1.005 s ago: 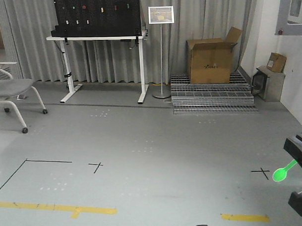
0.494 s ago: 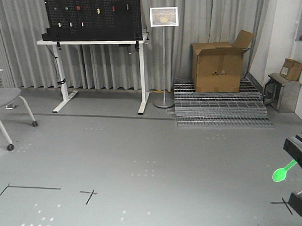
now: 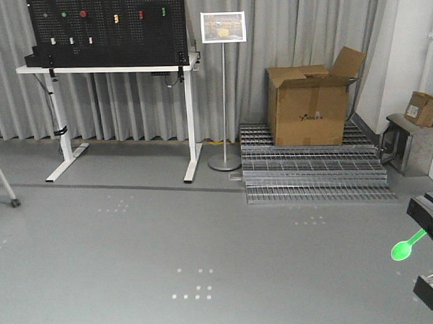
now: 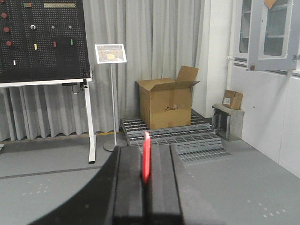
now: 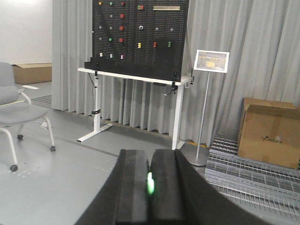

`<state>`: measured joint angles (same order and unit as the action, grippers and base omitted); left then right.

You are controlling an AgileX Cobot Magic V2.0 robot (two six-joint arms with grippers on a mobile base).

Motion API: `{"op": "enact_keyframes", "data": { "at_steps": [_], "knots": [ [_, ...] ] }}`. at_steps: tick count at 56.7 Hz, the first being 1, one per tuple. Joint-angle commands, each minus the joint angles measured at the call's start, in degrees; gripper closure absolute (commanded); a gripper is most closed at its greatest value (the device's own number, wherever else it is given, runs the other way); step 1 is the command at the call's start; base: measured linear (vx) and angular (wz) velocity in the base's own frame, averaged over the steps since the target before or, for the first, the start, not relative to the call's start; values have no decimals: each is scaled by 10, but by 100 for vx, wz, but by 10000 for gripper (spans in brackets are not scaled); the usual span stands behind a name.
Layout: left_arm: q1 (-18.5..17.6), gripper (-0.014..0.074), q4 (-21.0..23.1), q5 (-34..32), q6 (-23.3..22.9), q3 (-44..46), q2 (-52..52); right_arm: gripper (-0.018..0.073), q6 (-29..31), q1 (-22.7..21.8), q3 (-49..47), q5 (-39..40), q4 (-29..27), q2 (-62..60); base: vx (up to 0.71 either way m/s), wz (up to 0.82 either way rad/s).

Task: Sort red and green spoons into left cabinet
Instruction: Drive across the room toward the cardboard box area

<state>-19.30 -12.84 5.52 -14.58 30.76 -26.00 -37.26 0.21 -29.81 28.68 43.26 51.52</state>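
Left gripper clamps the red spoon, right gripper the green spoon, both carried above bare floor. A wall cabinet shows in the left wrist view, so I should drive smoothly, grips firm, until I reach it.

Red spoon: seen edge-on, pinched in left gripper, pointing forward. Green spoon: handle pinched in right gripper, round bowl sticking out free.
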Motion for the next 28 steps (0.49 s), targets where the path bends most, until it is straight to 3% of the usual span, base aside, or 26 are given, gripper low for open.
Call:
{"op": "enact_keyframes", "data": {
  "at_steps": [1, 28],
  "knots": [
    [0, 600, 0, -46, -4, 15, -3, 565, -1, -1, -20, 35, -14, -7, 61, -6],
    [0, 600, 0, -46, -4, 15, -3, 565, -1, -1, -20, 35, -14, -7, 61, -1]
  ]
}}
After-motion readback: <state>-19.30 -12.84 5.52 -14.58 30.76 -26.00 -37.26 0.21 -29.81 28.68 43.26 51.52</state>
